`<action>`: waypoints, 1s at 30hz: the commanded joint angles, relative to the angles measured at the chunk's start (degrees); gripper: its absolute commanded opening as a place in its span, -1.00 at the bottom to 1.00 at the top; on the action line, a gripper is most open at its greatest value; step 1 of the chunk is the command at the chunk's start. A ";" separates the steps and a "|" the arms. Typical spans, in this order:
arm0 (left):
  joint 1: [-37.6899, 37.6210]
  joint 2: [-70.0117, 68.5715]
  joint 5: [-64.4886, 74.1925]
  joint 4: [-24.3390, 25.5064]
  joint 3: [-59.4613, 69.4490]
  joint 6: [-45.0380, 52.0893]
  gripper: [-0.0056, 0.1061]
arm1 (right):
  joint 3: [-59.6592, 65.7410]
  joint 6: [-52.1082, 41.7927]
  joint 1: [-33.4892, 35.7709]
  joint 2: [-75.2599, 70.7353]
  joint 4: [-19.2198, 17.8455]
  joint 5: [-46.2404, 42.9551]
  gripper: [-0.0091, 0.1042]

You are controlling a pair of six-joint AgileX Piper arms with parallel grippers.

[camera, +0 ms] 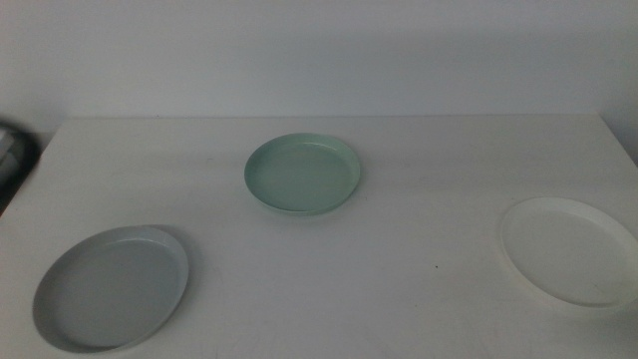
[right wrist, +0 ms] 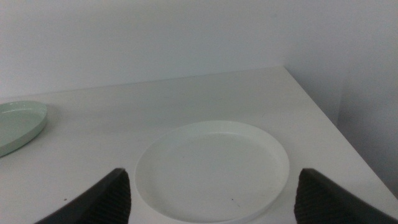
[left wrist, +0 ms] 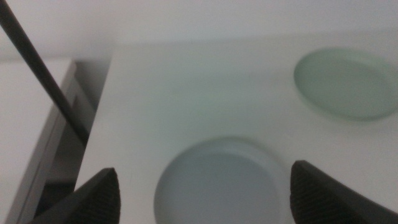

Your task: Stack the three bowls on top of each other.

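Observation:
Three shallow round bowls lie apart on the white table. The grey bowl [camera: 112,287] is at the front left, the mint green bowl [camera: 302,175] in the middle toward the back, the white bowl [camera: 570,253] at the front right. Only a bit of my left arm shows in the middle view. My left gripper [left wrist: 202,198] hangs open above the grey bowl [left wrist: 217,183], with the green bowl [left wrist: 343,84] farther off. My right gripper [right wrist: 211,198] is open over the white bowl [right wrist: 211,169]; the green bowl [right wrist: 18,126] shows at that view's edge.
The table [camera: 419,299] ends at a pale wall behind. Its left edge [left wrist: 99,124] drops to a dark frame and a black rod [left wrist: 43,74]. The right edge [right wrist: 329,137] runs close to the white bowl.

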 commanded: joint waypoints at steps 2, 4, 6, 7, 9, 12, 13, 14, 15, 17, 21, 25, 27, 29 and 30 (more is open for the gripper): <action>-0.40 6.61 5.07 -0.13 -7.66 -0.31 0.71 | -0.47 -0.30 -0.35 -1.57 -0.37 -4.49 0.85; -0.40 9.77 8.87 -0.25 -9.99 -0.31 0.71 | -0.47 -0.30 -0.35 -1.57 -0.37 -4.49 0.85; -0.40 12.58 11.54 -0.25 -11.46 -0.31 0.71 | -0.47 -0.30 -0.35 -1.57 -0.37 -4.49 0.85; -0.40 13.80 12.34 -0.25 -11.89 -0.31 0.71 | -0.47 -0.30 -0.35 -1.57 -0.37 -4.49 0.85; -0.40 15.85 12.65 -0.70 -11.96 -0.31 0.71 | -0.47 -0.30 -0.35 -1.57 -0.37 -4.49 0.85; -0.40 18.43 12.65 -0.64 -11.96 -0.31 0.71 | -0.47 -0.30 -0.35 -1.57 -0.37 -4.49 0.85; -0.40 19.18 12.65 -0.64 -11.96 -0.31 0.71 | -0.47 -0.30 -0.35 -1.57 -0.37 -4.49 0.85; -0.40 19.90 12.50 -0.69 -11.96 -0.31 0.71 | -0.47 -0.30 -0.35 -1.57 -0.37 -4.49 0.85; -0.40 20.49 12.17 -0.69 -11.96 -0.31 0.71 | -0.47 -0.30 -0.35 -1.57 -0.37 -4.49 0.85; -0.40 21.87 10.87 -1.34 -11.96 -0.75 0.71 | -0.47 -0.30 -0.35 -1.57 -0.37 -4.49 0.85; -0.33 25.48 12.83 -2.67 -12.92 -1.95 0.71 | -0.47 -0.30 -0.35 -1.57 -0.37 -4.49 0.85; 3.96 32.54 16.83 -1.21 -15.34 1.02 0.71 | -0.47 -0.30 -0.35 -1.57 -0.37 -4.49 0.85; 7.32 35.60 16.83 -4.36 -16.37 6.25 0.71 | -0.47 -0.30 -0.35 -1.57 -0.37 -4.49 0.85; 11.43 39.00 16.71 -8.92 -17.45 11.80 0.71 | -0.47 -0.30 -0.35 -1.57 -0.37 -4.49 0.85; 13.03 40.82 16.41 -10.71 -17.93 13.83 0.71 | -0.47 -0.30 -0.35 -1.57 -0.37 -4.49 0.85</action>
